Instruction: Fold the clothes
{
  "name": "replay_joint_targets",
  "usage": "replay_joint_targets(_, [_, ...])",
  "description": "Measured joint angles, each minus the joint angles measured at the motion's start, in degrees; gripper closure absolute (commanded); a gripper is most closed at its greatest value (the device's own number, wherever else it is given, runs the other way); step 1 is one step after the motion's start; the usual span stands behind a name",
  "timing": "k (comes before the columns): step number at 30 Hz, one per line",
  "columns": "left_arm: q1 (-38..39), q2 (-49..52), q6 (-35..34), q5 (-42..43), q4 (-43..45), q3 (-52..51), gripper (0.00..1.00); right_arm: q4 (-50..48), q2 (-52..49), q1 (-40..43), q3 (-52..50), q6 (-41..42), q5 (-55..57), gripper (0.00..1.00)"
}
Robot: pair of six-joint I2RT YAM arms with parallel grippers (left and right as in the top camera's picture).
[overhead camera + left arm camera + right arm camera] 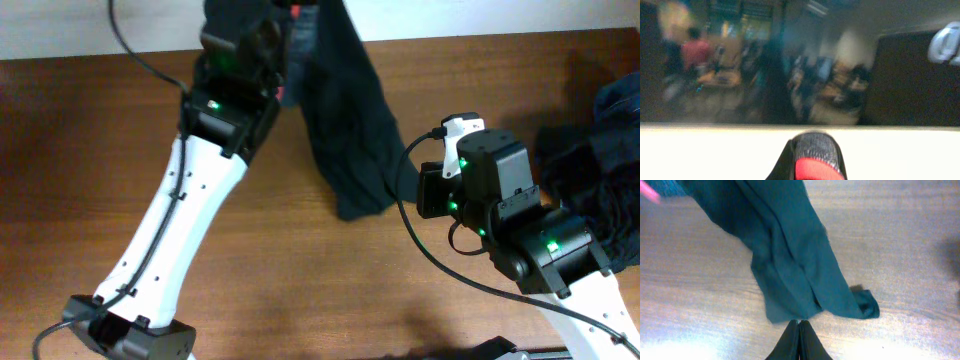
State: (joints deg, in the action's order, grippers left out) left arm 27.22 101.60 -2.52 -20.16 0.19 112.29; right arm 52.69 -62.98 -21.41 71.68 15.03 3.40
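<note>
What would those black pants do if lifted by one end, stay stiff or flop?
Probably flop: the black pants lie in soft creases and one leg end is bunched up. They likely feel light, since the cloth looks thin. Pushed, they would likely wrinkle rather than slide whole on the wooden table.

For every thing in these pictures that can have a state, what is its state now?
pants: unfolded, waistband lifted, leg ends lying on the table.
left end effector: shut on the waistband of the pants.
right end effector: shut, holding nothing, beside the leg ends.
heap of clothes: piled loosely, not held.
</note>
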Motion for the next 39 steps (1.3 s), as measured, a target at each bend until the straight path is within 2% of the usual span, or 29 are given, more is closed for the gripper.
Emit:
replay_joint_targets(11, [-5.7, 0.3, 0.2, -0.3, -20.8, 0.0, 0.99, 2.7, -7.6, 0.0, 0.0, 0.0, -1.3, 0.96])
replay_joint_targets(21, [-9.1, 4.5, 0.2, -0.3, -28.9, 0.0, 0.99, 1.8, -16.9, 0.0, 0.0, -1.2, -4.7, 0.96])
replay_joint_targets(29, [-9.8, 4.7, 0.2, -4.0, -35.7, 0.0, 0.99, -5.5, -24.7, 0.0, 0.0, -2.1, -7.2, 0.96])
replay_joint_targets(39, [-15.1, 6.0, 0.2, -5.8, -42.7, 0.1, 0.99, -20.9, -34.1, 0.0, 0.0, -3.5, -8.7, 0.96])
